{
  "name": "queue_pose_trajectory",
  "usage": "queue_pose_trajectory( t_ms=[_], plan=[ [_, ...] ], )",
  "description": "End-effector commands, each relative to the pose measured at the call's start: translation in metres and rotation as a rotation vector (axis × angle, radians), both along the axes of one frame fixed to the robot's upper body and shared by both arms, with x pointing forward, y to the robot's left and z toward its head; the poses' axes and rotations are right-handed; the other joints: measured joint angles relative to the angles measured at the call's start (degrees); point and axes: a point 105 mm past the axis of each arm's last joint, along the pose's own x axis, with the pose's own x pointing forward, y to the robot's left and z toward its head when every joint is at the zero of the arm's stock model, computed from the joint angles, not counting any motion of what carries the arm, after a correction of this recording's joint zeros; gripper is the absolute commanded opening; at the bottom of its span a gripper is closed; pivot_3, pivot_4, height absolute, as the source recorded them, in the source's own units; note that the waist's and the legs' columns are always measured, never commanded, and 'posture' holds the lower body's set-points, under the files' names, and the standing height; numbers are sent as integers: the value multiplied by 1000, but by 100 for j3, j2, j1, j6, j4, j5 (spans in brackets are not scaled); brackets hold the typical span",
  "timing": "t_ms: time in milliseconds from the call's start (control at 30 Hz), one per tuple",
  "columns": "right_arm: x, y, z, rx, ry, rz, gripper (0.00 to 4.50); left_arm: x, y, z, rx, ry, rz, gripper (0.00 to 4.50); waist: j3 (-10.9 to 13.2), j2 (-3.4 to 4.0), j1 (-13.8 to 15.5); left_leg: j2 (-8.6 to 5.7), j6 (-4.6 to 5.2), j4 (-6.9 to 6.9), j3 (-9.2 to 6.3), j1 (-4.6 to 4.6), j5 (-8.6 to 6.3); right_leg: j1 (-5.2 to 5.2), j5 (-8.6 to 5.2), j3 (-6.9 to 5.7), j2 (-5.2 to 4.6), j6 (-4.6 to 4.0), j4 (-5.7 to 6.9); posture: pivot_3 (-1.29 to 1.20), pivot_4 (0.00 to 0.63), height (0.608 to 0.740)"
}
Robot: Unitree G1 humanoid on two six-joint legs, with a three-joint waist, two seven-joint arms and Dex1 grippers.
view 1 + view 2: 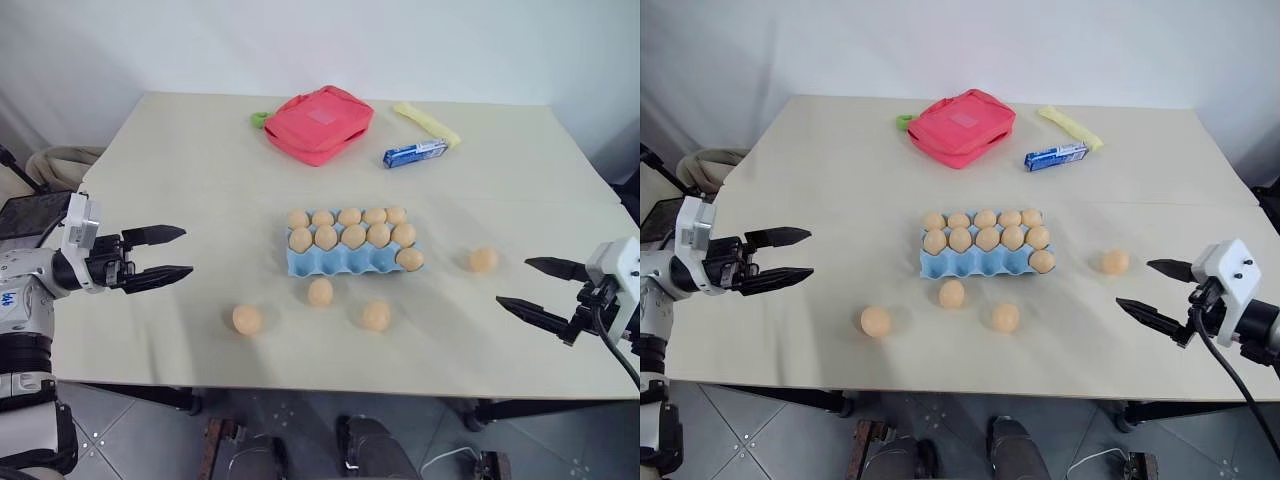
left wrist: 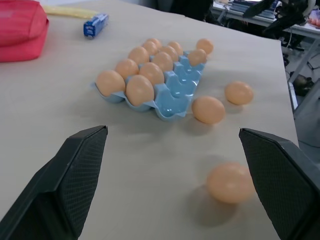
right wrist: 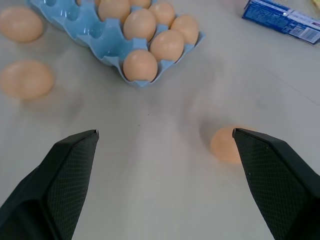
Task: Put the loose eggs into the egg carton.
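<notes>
Table (image 1: pixel 200 180) beige | egg carton (image 1: pixel 330 262) (near row mostly empty) | four loose eggs (image 1: pixel 320 292) | both end effectors wide, empty

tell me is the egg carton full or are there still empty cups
Not full. The egg carton holds eleven eggs; four near-row cups sit empty.

No legible text anywhere; print on blue packet (image 1: pixel 415 153) too small to read

the right gripper (image 3: pixel 162 165) stands wide apart over the table (image 3: pixel 165 115), holding nothing. beyond its fingers (image 3: pixel 70 175) sits the egg carton (image 3: pixel 97 27); one loose egg (image 3: pixel 225 145) lies apart from it, two others (image 3: pixel 26 79) just beside it, a blue packet (image 3: pixel 282 20) well beyond.
</notes>
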Motion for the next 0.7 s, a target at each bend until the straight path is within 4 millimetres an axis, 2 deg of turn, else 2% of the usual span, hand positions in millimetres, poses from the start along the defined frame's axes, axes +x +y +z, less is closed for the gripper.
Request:
queue_pose_trajectory(
  t_ms=[33,200,300,467,600,700],
  plan=[
    [-3,0,13,2,-51,-6,4500,-13,1,20,-20,-68,-78,4484,0,0,1,0,0,0,0,0,0,0,0,0,1,0,0,0,150,740],
    [-4,-4,14,17,-59,-45,4500,-15,6,15,14,-41,-74,4484,0,0,4,-2,2,2,0,1,1,0,0,0,-2,0,1,0,150,740],
    [-3,-12,6,31,-101,-128,4500,-4,9,7,14,-77,6,4484,-1,-2,8,-2,1,1,-1,1,1,0,0,-1,-2,-1,0,0,150,740],
    [3,-7,-9,66,-142,-176,4500,-1,-3,-6,-14,-77,8,4484,-2,-2,8,-4,0,1,0,0,1,1,-1,0,-4,-1,0,0,150,740],
    [15,-8,-5,105,-221,-216,4500,3,-9,-14,-2,-77,-4,4484,-3,-3,-29,-3,1,6,2,2,2,1,2,2,-1,2,5,0,150,740],
    [23,-8,-9,116,-215,-254,4500,5,-13,-20,2,-82,-16,4484,-3,-3,-17,-3,0,6,2,5,4,1,1,2,-2,0,12,0,150,740]
  ],
)
